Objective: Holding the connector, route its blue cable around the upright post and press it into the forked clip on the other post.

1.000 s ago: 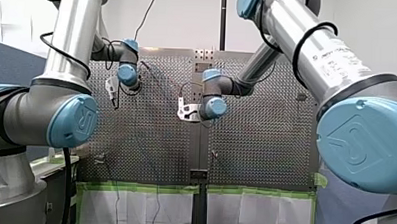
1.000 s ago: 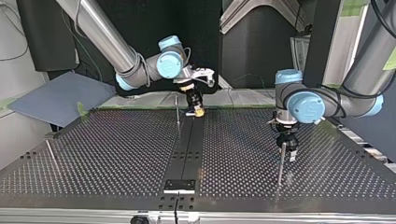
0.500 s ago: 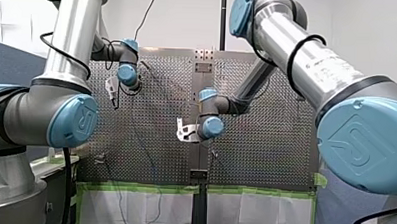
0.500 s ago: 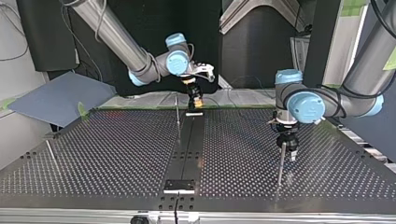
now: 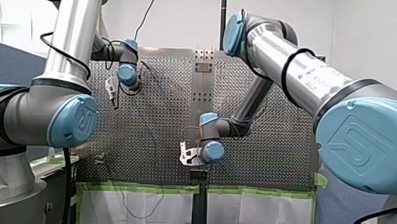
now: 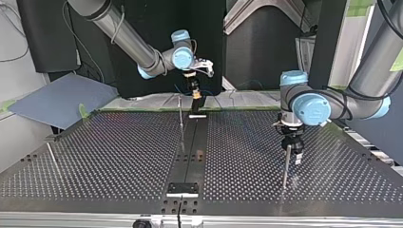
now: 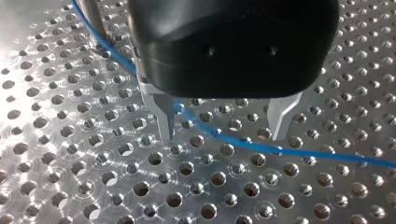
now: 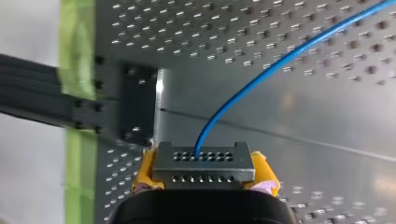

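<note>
Low at the top view's right, my left gripper (image 6: 292, 158) hangs spread beside an upright post (image 6: 285, 173), its metal fingers (image 7: 164, 116) astride the blue cable (image 7: 327, 155), probably to guide it, while far back at upper centre my right gripper (image 6: 195, 94) pinches the connector (image 8: 204, 165), likely drawing the line taut; I cannot make out the forked clip.
</note>
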